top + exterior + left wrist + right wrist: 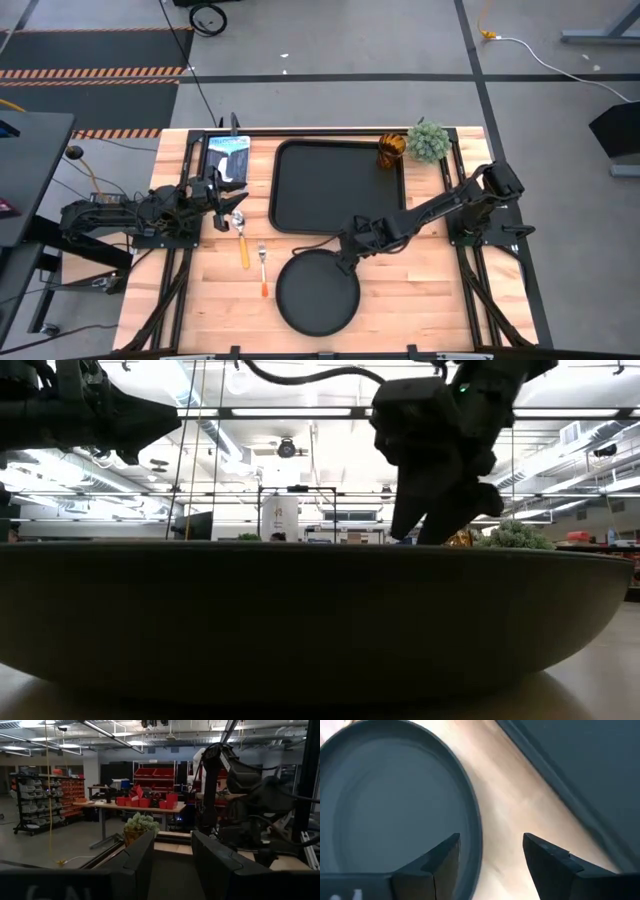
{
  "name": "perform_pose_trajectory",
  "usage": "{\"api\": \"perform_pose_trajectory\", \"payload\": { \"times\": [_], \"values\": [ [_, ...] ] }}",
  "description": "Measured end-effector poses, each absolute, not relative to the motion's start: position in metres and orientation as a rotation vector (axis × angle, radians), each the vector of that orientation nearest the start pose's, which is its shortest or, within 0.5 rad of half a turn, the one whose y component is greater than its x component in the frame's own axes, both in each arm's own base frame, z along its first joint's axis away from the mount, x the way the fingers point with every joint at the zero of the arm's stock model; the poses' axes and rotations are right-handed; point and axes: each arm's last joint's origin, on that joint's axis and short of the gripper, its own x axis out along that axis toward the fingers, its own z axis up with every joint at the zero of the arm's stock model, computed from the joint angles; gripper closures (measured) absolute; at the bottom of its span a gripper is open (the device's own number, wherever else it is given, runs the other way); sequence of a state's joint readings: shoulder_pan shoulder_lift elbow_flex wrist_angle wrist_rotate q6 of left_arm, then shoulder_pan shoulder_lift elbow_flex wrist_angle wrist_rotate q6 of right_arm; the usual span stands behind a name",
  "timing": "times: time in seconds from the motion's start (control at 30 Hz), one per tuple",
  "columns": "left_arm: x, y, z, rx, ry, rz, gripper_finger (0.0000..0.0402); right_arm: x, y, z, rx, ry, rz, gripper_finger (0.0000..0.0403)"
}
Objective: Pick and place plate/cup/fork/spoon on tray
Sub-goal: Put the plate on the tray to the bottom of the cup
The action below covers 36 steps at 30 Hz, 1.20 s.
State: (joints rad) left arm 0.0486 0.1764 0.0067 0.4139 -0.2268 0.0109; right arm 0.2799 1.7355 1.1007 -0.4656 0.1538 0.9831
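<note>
The black round plate [316,292] lies on the wooden table near its front edge, just in front of the black tray [338,185]. My right gripper [345,262] is open over the plate's far right rim. In the right wrist view [490,842] one finger stands over the plate's inside and the other over the bare wood. The spoon [240,235] and the fork [263,270] lie on the table left of the tray. My left gripper [232,195] is open and empty beside the spoon's bowl. The amber cup [390,150] stands at the tray's far right corner.
A green fuzzy potted plant [428,142] stands right of the cup at the far edge. A blue and white flat item [228,155] lies at the far left of the table. The plate's wall [320,620] fills the lower half of the low view.
</note>
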Motion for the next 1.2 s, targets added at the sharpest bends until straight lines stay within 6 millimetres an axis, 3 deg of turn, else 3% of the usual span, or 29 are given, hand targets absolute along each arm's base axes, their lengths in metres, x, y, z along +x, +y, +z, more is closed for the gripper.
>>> {"api": "perform_pose_trajectory", "payload": {
  "times": [0.23,0.43,0.57,0.87,1.2],
  "values": [
    [0.104,0.012,0.191,-0.011,-0.242,0.275,0.026,0.331,0.073,0.18,0.619,1.061,-0.365,0.0149],
    [0.104,0.012,0.191,-0.011,-0.242,0.275,0.026,0.331,0.071,0.173,0.595,1.073,-0.358,0.0133],
    [0.104,0.012,0.191,-0.011,-0.241,0.275,0.026,0.329,0.074,0.162,0.593,1.081,-0.353,0.0133],
    [0.105,0.012,0.189,-0.009,-0.223,0.276,0.026,0.327,0.081,0.16,0.569,1.089,-0.337,0.0134],
    [0.105,0.012,0.189,-0.009,-0.219,0.275,0.026,0.319,0.081,0.148,0.612,1.111,-0.356,0.0177]
  ]
}}
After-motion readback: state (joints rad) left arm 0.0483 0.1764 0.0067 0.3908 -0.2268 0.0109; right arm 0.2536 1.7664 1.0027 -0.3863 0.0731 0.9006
